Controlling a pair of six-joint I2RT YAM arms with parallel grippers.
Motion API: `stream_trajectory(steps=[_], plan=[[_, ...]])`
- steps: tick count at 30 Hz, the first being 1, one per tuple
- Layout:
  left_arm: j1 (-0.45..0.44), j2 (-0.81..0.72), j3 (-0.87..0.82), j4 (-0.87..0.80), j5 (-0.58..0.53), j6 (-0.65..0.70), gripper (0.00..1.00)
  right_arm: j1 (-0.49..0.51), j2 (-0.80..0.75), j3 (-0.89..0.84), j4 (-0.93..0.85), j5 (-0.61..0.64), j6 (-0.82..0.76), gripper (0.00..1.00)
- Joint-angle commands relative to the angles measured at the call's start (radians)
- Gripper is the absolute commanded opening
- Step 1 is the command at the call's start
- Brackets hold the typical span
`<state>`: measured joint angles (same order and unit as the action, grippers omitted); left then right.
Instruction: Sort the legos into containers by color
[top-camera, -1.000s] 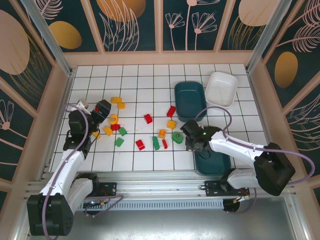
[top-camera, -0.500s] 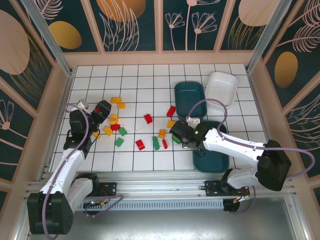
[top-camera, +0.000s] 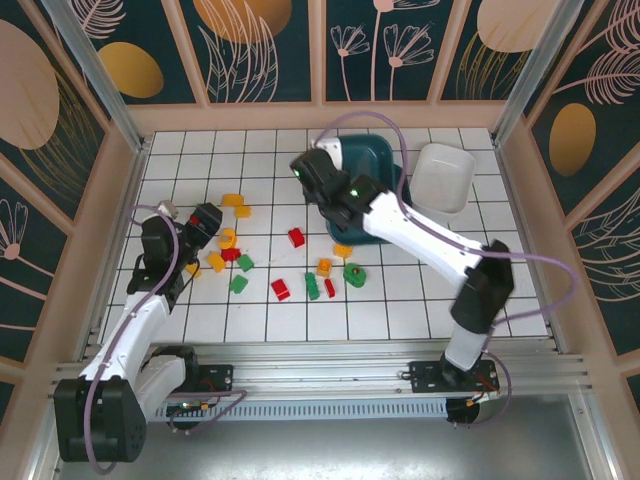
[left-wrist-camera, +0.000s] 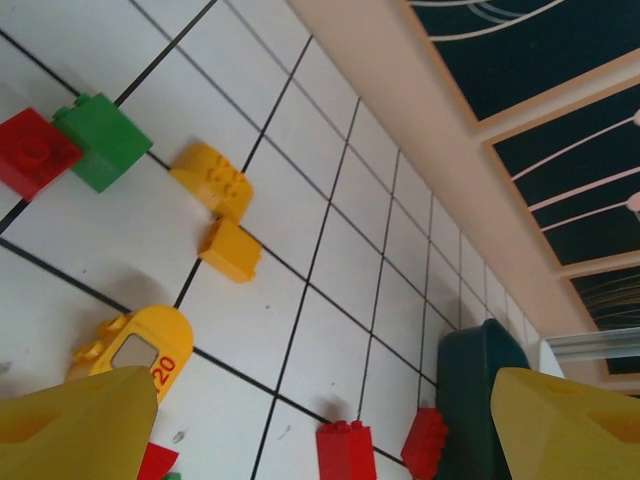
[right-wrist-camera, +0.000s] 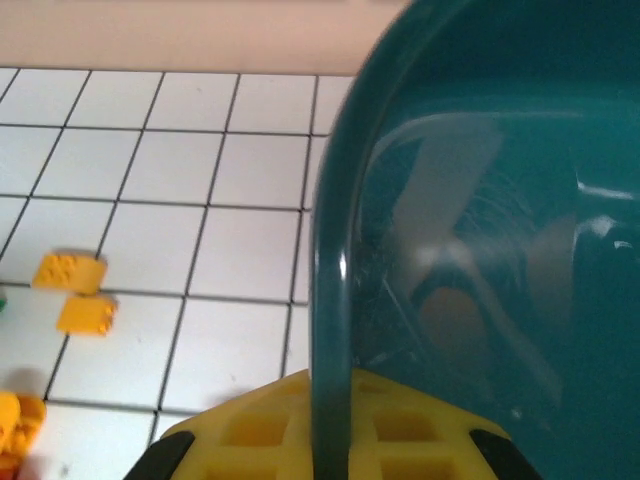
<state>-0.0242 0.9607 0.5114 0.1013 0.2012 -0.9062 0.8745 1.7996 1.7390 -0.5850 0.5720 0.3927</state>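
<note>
We see the right end effector (right-wrist-camera: 330, 445) reached across to the far side of the white-tiled bench (top-camera: 270, 160), closed tight on the rim of a dark teal container (top-camera: 375, 160). In the right wrist view that rim runs straight between the yellow fingers (right-wrist-camera: 255, 430), and the container's hollow inside faces the camera. From above, the teal container is held up partly over another teal one that sits beside the white container (top-camera: 443, 178), with the right arm crossing over its near part.

The left end effector (top-camera: 207, 222) hangs over the left side of the bench with its jaws spread wide and nothing between them. Its wrist view shows a rounded yellow piece marked "20" (left-wrist-camera: 140, 350) close below, and a green brick (left-wrist-camera: 102, 140) touching a red brick (left-wrist-camera: 35, 152) farther off.

The legos we can make out lie loose on the tiles. A yellow pair (top-camera: 236, 204) lies at the left, and a red one (top-camera: 296, 237), a yellow one (top-camera: 343, 249) and a green one (top-camera: 354, 273) lie near the middle.
</note>
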Motion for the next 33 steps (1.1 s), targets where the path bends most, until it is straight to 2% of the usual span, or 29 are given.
stream_trajectory(steps=[1,8,10,15,21,22,26,29,33], plan=[[0.004,0.033,0.042,-0.042,0.008,0.027,0.86,-0.05,0.169,0.214,0.103,-0.063,-0.126,0.0],[0.004,0.077,0.042,-0.017,0.034,0.004,0.85,-0.131,0.648,0.849,-0.089,-0.182,-0.119,0.0],[0.004,0.087,0.043,-0.017,0.038,0.003,0.85,-0.142,0.731,0.946,-0.103,-0.213,-0.111,0.0],[0.004,0.11,0.054,-0.014,0.039,0.006,0.85,-0.156,0.736,0.803,0.031,-0.282,-0.079,0.0],[0.004,0.128,0.07,-0.01,0.044,-0.005,0.85,-0.185,0.795,0.812,0.034,-0.325,-0.019,0.0],[0.004,0.131,0.072,-0.011,0.043,-0.007,0.85,-0.187,0.801,0.814,0.035,-0.337,-0.014,0.02],[0.005,0.148,0.081,-0.005,0.046,-0.011,0.85,-0.191,0.811,0.819,0.038,-0.368,0.009,0.25],[0.004,0.171,0.103,-0.006,0.053,-0.012,0.85,-0.199,0.808,0.836,0.035,-0.407,0.031,0.37],[0.004,0.211,0.137,0.003,0.082,-0.018,0.84,-0.207,0.778,0.872,0.001,-0.445,0.03,0.41]])
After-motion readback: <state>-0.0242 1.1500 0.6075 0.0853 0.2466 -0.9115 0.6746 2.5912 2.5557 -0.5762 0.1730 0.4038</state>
